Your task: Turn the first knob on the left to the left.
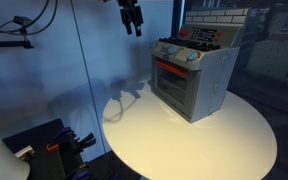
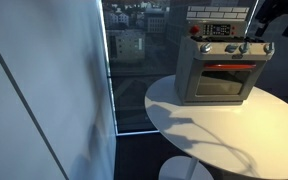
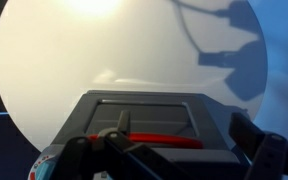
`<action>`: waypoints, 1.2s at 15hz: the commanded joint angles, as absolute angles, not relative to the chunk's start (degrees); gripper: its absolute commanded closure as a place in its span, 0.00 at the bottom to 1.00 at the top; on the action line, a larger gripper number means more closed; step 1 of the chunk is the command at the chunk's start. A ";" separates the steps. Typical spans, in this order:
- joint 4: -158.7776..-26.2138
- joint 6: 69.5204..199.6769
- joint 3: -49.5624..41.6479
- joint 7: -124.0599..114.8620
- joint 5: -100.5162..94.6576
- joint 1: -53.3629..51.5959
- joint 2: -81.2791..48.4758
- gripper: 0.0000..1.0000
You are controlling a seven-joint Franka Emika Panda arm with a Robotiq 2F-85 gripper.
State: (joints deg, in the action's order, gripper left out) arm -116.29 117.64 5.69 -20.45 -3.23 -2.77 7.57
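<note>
Task looked barely begun: claw [image 1: 133, 22] hung high in the air, up and to one side of the oven [image 1: 189, 80], well apart from it, touching nothing. Fingers sat spread and empty, as the wrist view also suggested w/ a finger at each lower corner and the oven door between them. The left knob [image 1: 165, 51], 1st in the row along the front panel above the door, sat untouched; its angle was too small to read. The oven stood near the back edge of the round white tabletop [image 1: 214, 140]. Left to do, by my read: come down and in front of the panel, line up on that knob, close on it, twist left, let go. Other knobs [image 1: 192, 58] sat close beside it, so a wide claw could catch the neighbor. Around: a glass wall [image 2: 54, 90] beside the tabletop, black gear [image 1: 59, 140] low on the floor side, neither in the approach path. Nothing lay on the tabletop btw claw and oven.
</note>
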 commanded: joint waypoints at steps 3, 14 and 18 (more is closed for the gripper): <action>-116.14 117.49 5.64 -20.48 -3.23 -2.82 7.55 0.00; -114.52 121.19 4.99 -19.85 1.04 -2.83 3.96 0.00; -113.66 124.92 4.99 -20.19 2.18 -3.07 1.19 0.00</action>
